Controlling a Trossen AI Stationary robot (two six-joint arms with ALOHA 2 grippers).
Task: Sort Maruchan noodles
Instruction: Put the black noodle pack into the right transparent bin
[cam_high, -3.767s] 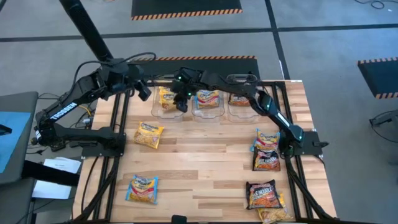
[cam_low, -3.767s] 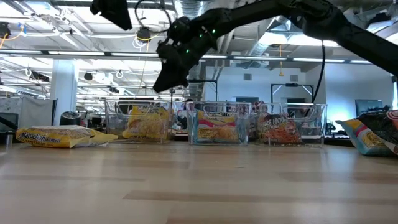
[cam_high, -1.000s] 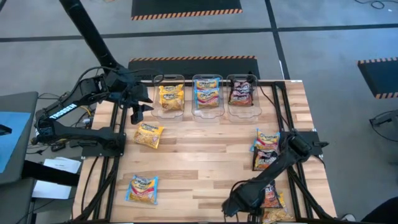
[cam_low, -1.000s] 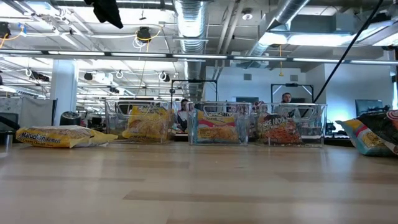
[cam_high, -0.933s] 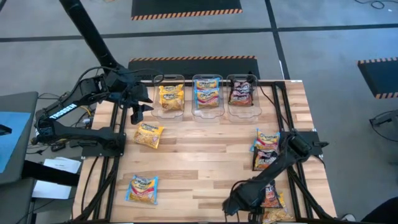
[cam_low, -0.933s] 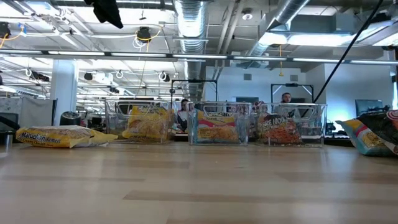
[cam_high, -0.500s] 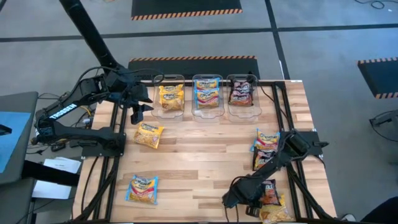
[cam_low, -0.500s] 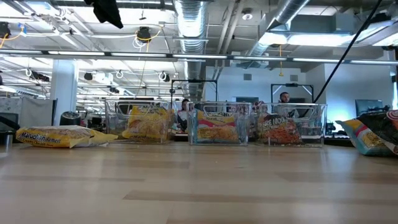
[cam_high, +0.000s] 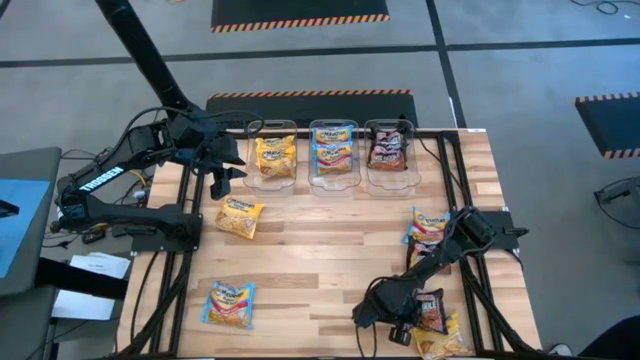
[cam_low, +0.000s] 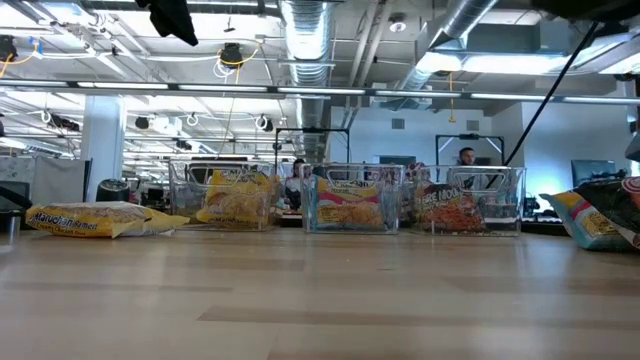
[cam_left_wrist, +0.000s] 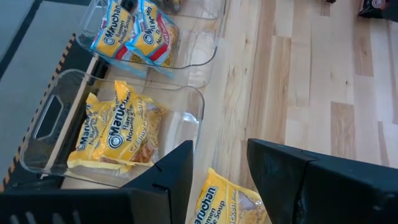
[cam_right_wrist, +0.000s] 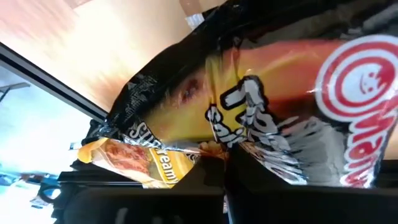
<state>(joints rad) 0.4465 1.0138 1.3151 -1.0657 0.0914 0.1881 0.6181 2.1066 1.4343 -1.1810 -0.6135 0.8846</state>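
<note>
Three clear bins (cam_high: 334, 185), two yellow packets (cam_high: 240, 217) loose.

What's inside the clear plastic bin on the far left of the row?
The left clear plastic bin holds yellow-orange ramen packets; two show in the left wrist view. Anything beneath them is covered.

Since a second ago, we have seen the right tool (cam_high: 408, 312) close on the dark maroon-black flat plastic noodle packet (cam_high: 428, 309) at the tabletop's near right.
</note>
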